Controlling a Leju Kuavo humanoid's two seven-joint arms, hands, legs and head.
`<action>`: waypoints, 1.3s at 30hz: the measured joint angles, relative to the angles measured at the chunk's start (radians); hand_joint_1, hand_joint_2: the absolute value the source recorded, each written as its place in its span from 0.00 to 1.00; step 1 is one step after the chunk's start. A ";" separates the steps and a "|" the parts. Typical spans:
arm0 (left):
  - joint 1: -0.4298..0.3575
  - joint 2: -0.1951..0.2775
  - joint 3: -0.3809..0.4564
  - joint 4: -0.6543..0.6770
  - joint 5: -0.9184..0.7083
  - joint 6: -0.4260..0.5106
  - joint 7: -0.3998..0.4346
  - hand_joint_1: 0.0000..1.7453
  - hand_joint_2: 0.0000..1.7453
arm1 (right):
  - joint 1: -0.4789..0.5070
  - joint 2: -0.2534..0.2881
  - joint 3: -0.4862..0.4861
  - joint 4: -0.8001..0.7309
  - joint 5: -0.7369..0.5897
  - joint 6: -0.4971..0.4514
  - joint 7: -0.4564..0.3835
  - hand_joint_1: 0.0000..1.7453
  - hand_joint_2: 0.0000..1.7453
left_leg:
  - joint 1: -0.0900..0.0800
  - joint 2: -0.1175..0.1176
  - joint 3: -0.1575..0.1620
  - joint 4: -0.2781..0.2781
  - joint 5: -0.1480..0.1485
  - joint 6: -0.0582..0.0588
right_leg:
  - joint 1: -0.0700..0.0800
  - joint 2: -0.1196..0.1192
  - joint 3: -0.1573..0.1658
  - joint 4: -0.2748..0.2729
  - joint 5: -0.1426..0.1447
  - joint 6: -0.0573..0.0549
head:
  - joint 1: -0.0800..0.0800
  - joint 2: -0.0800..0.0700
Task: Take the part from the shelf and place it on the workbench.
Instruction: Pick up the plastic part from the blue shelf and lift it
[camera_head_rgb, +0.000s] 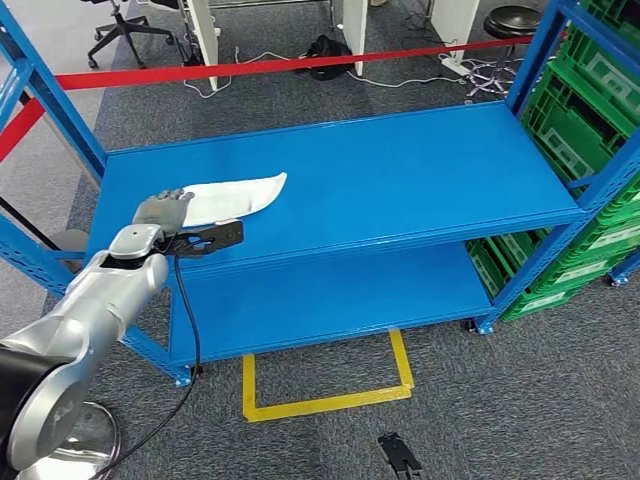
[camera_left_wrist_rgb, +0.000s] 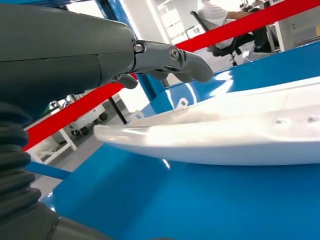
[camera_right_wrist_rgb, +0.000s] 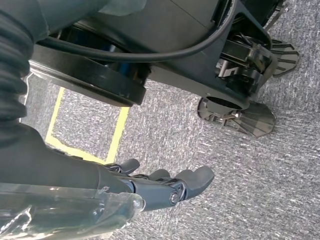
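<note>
Step in hand, as judged: reach and grasp, nothing lifted yet. The white part (camera_head_rgb: 234, 197), long, flat and blade-shaped, lay on the top deck of the blue shelf (camera_head_rgb: 392, 170), toward its left end, pointed tip aimed at about 2 o'clock.

The left hand (camera_head_rgb: 162, 210) sat at the part's blunt end, at roughly 9 o'clock from its middle. In the left wrist view the fingers reached out nearly straight above the part's far side, close together, gripping nothing. Whether any finger touched the part, I could not tell.

To do it well: slide fingers under the thin edge and thumb on top before closing; grip toward the middle, since a long piece held at one end would likely droop or twist.

The left arm was stretched forward. The right hand (camera_right_wrist_rgb: 166, 185) hung over grey carpet, fingers loosely extended, empty.
</note>
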 joint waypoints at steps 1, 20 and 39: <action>-0.001 0.000 0.000 0.000 0.000 -0.003 0.000 0.00 1.00 | -0.001 0.000 0.000 0.000 0.001 0.000 0.000 0.00 1.00 | 0.000 0.000 0.000 0.000 0.001 -0.001 | 0.000 0.000 0.000 0.000 0.001 -0.001 | 0.000 0.000; -0.004 0.016 0.012 0.000 0.000 -0.039 0.009 0.00 1.00 | -0.009 0.000 0.000 0.000 0.003 0.002 -0.003 0.00 1.00 | -0.002 -0.001 0.000 0.001 0.004 0.002 | -0.003 -0.002 0.005 -0.005 0.007 0.003 | 0.000 0.000; -0.006 -0.006 0.025 0.000 0.002 -0.077 0.038 1.00 1.00 | -0.002 -0.083 0.001 0.000 0.037 0.296 0.146 0.00 1.00 | -0.003 -0.001 0.000 0.001 0.004 0.002 | -0.004 -0.002 0.005 -0.006 0.008 0.003 | 0.000 0.000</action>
